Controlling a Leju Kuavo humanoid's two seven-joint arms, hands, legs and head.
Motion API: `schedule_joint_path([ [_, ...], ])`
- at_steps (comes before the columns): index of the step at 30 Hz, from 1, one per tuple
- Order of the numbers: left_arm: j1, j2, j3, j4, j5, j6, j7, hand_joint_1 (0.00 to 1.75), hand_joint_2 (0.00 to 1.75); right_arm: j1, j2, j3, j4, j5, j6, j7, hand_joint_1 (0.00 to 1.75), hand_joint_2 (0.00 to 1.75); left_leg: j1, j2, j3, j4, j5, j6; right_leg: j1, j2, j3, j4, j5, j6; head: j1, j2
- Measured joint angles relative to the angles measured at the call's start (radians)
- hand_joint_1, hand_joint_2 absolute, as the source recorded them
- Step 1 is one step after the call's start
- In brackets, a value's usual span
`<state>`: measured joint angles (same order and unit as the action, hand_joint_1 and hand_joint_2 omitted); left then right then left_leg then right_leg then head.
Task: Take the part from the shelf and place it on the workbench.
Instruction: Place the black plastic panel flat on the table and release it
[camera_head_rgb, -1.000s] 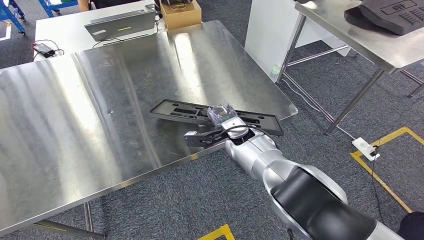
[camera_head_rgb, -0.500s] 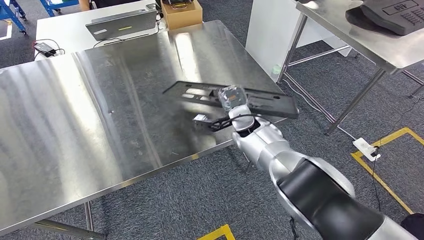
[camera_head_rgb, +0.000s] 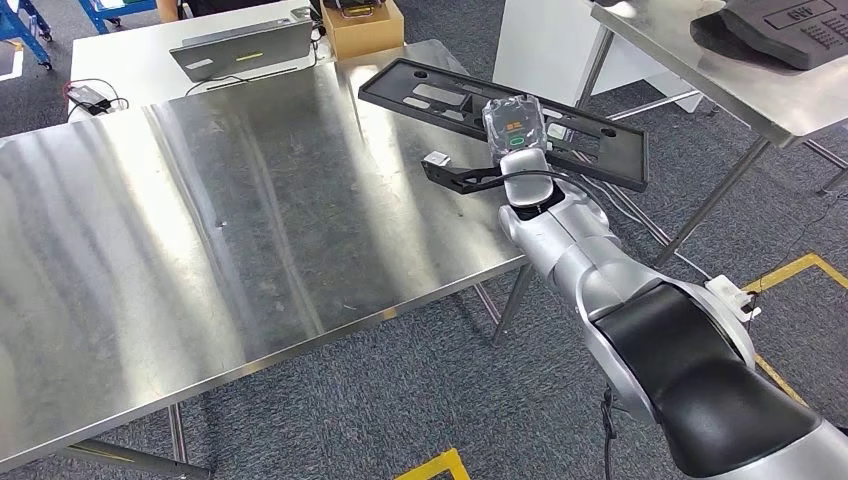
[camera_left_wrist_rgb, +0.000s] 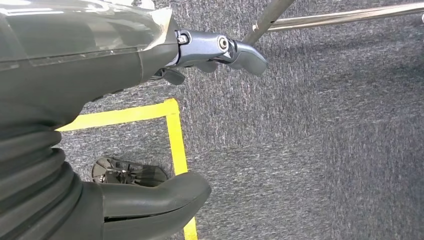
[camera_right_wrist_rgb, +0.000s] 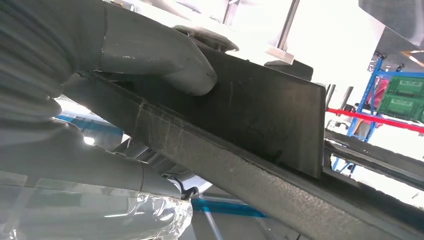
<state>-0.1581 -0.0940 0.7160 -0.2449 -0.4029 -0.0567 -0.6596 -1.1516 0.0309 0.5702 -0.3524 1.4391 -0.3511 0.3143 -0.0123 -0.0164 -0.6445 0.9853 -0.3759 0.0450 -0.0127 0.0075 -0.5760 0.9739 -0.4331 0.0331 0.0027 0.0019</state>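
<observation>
The part is a long flat black panel (camera_head_rgb: 430, 95) with cut-outs. It hangs tilted in the air over the far right corner of the steel workbench (camera_head_rgb: 200, 230). My right hand (camera_head_rgb: 515, 135) grips it near its middle, and a black bracket sticks out to the left below the wrist. Close up in the right wrist view, the thumb (camera_right_wrist_rgb: 165, 60) presses on the panel's dark face (camera_right_wrist_rgb: 260, 115). My left hand (camera_left_wrist_rgb: 150, 125) hangs beside the body over grey carpet, fingers apart and holding nothing.
A second steel bench (camera_head_rgb: 740, 90) at the right carries another dark moulded part (camera_head_rgb: 790, 30). Behind the workbench stand a grey laptop-like case (camera_head_rgb: 240, 48) and a cardboard box (camera_head_rgb: 362, 25). A white power strip (camera_head_rgb: 732, 295) and yellow floor tape (camera_head_rgb: 790, 270) lie at the right.
The right hand has lifted the black panel from low at the workbench's near right edge, carrying it up and away to above the far right corner.
</observation>
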Motion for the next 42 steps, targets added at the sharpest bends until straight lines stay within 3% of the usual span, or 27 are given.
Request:
schedule_joint_path([
  [19, -0.014, -0.001, 0.000, -0.005, -0.018, -0.006, 0.023, 0.00, 1.75, 0.039, 0.025, -0.030, 0.000, 0.061, 0.016, -0.046, 1.75, 1.75, 0.000, 0.000, 0.000, 0.000, 0.000, 0.000, 0.000, 0.000, 0.000, 0.000, 0.000, 0.000, 0.000, 0.000],
  [31, -0.016, -0.003, 0.000, -0.007, -0.027, -0.006, 0.025, 0.00, 1.75, 0.070, 0.077, -0.062, 0.001, 0.071, -0.011, -0.160, 1.75, 1.75, 0.000, 0.001, 0.000, 0.000, 0.000, 0.000, 0.000, 0.000, 0.000, 0.000, 0.000, 0.000, 0.000, 0.000],
  [33, -0.017, -0.007, 0.000, -0.008, -0.033, -0.003, 0.025, 0.00, 1.75, 0.085, 0.115, -0.061, 0.001, 0.071, -0.017, -0.218, 1.75, 1.75, 0.001, 0.001, 0.000, 0.000, 0.000, 0.000, 0.000, 0.001, 0.000, 0.000, 0.000, 0.000, 0.000, 0.000],
  [36, -0.021, -0.013, 0.000, -0.010, -0.040, 0.004, 0.026, 0.00, 1.75, 0.127, 0.218, -0.032, 0.001, 0.072, -0.023, -0.343, 1.75, 1.75, 0.003, 0.001, 0.000, 0.000, -0.001, -0.001, 0.001, 0.001, -0.001, 0.000, -0.001, -0.001, 0.000, 0.000],
  [42, -0.021, -0.014, 0.001, -0.011, -0.040, 0.006, 0.026, 0.00, 1.75, 0.163, 0.286, 0.025, 0.003, 0.072, -0.022, -0.392, 1.75, 1.75, 0.003, 0.001, 0.000, -0.001, -0.001, -0.001, 0.001, 0.001, -0.001, 0.000, -0.001, -0.001, 0.000, 0.000],
])
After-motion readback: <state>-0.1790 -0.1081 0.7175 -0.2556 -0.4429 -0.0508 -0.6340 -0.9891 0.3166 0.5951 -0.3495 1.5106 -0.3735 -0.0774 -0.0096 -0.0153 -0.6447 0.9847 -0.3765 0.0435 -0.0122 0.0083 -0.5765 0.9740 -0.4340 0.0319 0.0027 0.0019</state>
